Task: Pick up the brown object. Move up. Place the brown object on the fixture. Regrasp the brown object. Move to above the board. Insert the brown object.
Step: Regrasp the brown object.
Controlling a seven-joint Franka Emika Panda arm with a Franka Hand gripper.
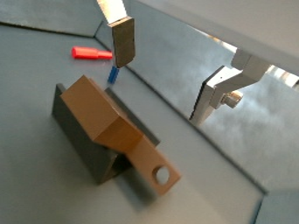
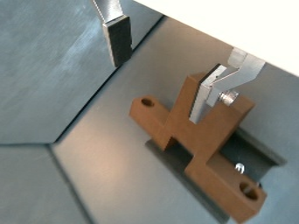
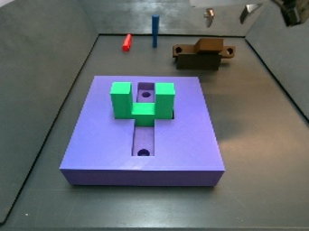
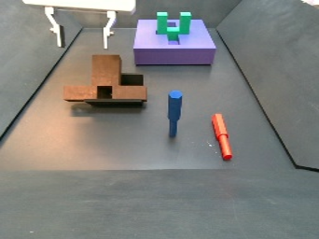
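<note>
The brown object [image 1: 105,109] lies across the dark fixture [image 1: 75,131], its end with the round hole sticking out past the bracket. Both side views show it there, brown object [image 3: 205,48] on fixture [image 3: 191,63]. My gripper [image 1: 163,87] hangs open above it, with nothing between the fingers [image 2: 117,39] and no contact with the piece [image 2: 193,144]. In a side view the gripper [image 4: 82,39] is high over the brown object [image 4: 107,82]. The lavender board [image 3: 108,135] carries a green U-shaped block [image 3: 143,99] by its slot.
A blue peg [image 4: 176,112] stands upright and a red peg [image 4: 222,136] lies flat on the floor beside the fixture. Grey walls enclose the workspace. The board [image 4: 174,47] sits at the far end from the pegs.
</note>
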